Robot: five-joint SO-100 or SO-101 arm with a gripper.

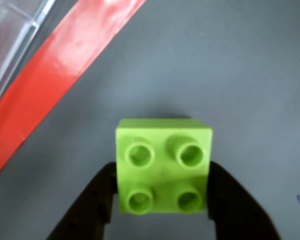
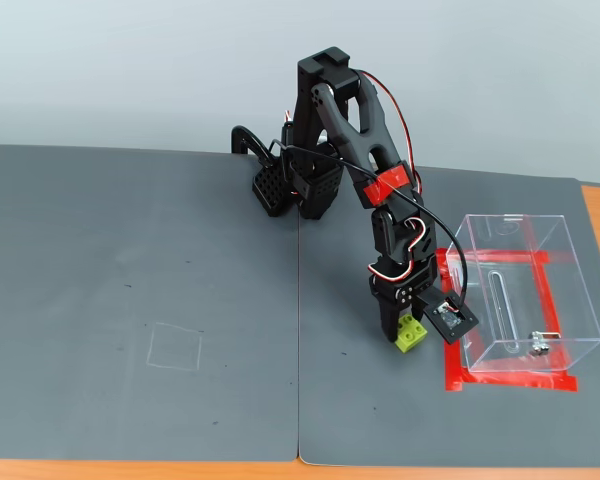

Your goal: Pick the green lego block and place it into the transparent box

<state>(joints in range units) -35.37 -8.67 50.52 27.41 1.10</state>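
Observation:
The green lego block point(image 1: 162, 145) fills the lower middle of the wrist view, studs facing the camera. My gripper point(image 1: 162, 175) is shut on it, one black finger point(image 1: 97, 200) pressed to each side. In the fixed view the green lego block point(image 2: 413, 337) sits at the gripper point(image 2: 404, 335) tip, at or just above the grey mat; I cannot tell which. The transparent box point(image 2: 525, 300) stands just right of the gripper, open side up, a small metal fitting on its front wall. Only a corner of the transparent box point(image 1: 10, 30) shows in the wrist view, at top left.
Red tape point(image 2: 510, 382) outlines the box's spot on the grey mat point(image 2: 180, 250); a band of red tape point(image 1: 65, 65) crosses the wrist view diagonally. A faint square outline point(image 2: 175, 348) marks the mat at left. The arm's base point(image 2: 300, 190) stands at the mat's far edge.

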